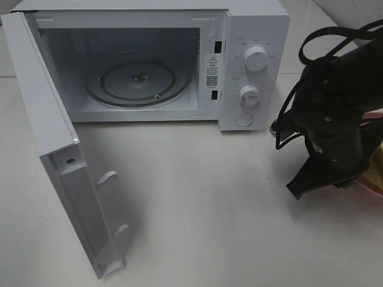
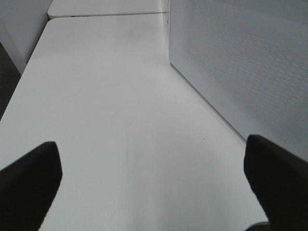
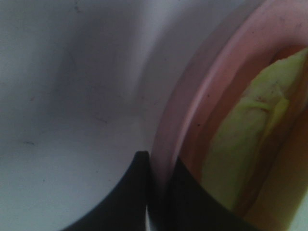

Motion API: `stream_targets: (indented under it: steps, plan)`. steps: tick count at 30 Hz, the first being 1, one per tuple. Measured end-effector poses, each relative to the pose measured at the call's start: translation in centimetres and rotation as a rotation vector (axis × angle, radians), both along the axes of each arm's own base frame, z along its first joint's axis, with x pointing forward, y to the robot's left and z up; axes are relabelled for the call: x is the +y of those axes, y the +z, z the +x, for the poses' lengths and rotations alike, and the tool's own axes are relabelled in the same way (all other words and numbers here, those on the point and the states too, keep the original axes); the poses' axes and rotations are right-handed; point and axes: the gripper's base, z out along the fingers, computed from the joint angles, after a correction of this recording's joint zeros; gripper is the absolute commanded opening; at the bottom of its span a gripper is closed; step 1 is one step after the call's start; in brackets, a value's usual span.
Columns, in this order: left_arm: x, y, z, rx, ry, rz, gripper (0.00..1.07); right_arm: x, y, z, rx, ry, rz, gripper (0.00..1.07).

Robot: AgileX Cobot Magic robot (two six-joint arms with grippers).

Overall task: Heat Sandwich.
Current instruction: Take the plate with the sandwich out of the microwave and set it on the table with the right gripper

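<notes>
Exterior: microwave on bench, door swung open, turntable bare; right arm low at right edge over pink plate | Left wrist: left pincer wide open above bench, beside microwave wall | Right wrist: right pincer closed on plate rim; sandwich lies on plate.

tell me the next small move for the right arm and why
Probably lift the pink plate and carry it toward the open microwave: the right claw looks shut on its rim, the sandwich lies on it, and the turntable is bare.
</notes>
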Motion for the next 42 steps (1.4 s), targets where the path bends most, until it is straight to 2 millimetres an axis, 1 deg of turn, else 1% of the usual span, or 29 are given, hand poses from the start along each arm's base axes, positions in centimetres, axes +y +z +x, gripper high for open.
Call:
stream_targets:
  steps: [3,4,6,7,9,11,13,17,22,30,36,37,38,39,42]
  plan:
    - [0.0,0.0,0.0,0.0,0.0,0.0,0.98,0.0,-0.5,0.1,0.005,0.003,0.002,0.03]
    - [0.0,0.0,0.0,0.0,0.0,0.0,0.98,0.1,-1.0,0.2,0.011,0.009,-0.008,0.04]
    - [0.0,0.0,0.0,0.0,0.0,0.0,0.98,0.0,-1.4,0.4,0.013,0.004,-0.014,0.04]
    - [0.0,0.0,0.0,0.0,0.0,0.0,0.98,0.0,-1.4,0.4,0.013,0.004,-0.014,0.04]
    - [0.0,0.0,0.0,0.0,0.0,0.0,0.98,-0.3,-2.2,0.5,0.019,0.002,-0.015,0.05]
    - [0.0,0.0,0.0,0.0,0.0,0.0,0.98,-0.4,-2.4,0.4,0.016,0.0,-0.009,0.05]
    - [0.0,0.0,0.0,0.0,0.0,0.0,0.98,-1.2,-3.0,-0.1,0.02,-0.021,0.007,0.05]
    - [0.0,0.0,0.0,0.0,0.0,0.0,0.98,-2.0,-3.8,-0.9,0.03,-0.036,0.016,0.06]
    - [0.0,0.0,0.0,0.0,0.0,0.0,0.98,-2.3,-4.0,-1.0,0.009,-0.026,0.003,0.07]
    - [0.0,0.0,0.0,0.0,0.0,0.0,0.98,-2.2,-4.1,-0.9,-0.003,-0.017,0.013,0.1]
    - [0.0,0.0,0.0,0.0,0.0,0.0,0.98,-2.2,-4.0,-0.9,-0.005,-0.019,0.01,0.16]
    - [0.0,0.0,0.0,0.0,0.0,0.0,0.98,-2.2,-4.0,-0.9,-0.005,-0.018,0.009,0.18]
    - [0.0,0.0,0.0,0.0,0.0,0.0,0.98,-2.3,-4.0,-0.9,-0.005,-0.018,0.005,0.22]
    - [0.0,0.0,0.0,0.0,0.0,0.0,0.98,-2.3,-4.0,-0.9,-0.005,-0.018,0.005,0.22]
    - [0.0,0.0,0.0,0.0,0.0,0.0,0.98,-2.3,-4.0,-0.9,-0.003,-0.02,-0.001,0.3]
